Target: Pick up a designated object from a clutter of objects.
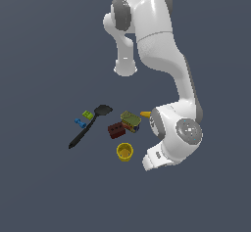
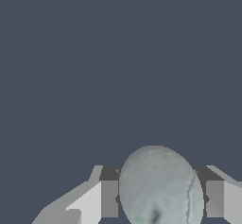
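The designated object, a pale white-grey ball with faint markings, fills the space between my two fingers in the wrist view. One finger pad meets one side of the ball and the other pad meets the opposite side, so the gripper looks shut on it. In the exterior view the ball and the fingertips are hidden behind the arm's wrist, which hangs low at the exterior view's right of the clutter.
The clutter lies at the exterior view's left of the wrist: a yellow cup, a dark red brick, a multicoloured can, a black spatula, a green brick, a blue brick and a banana tip.
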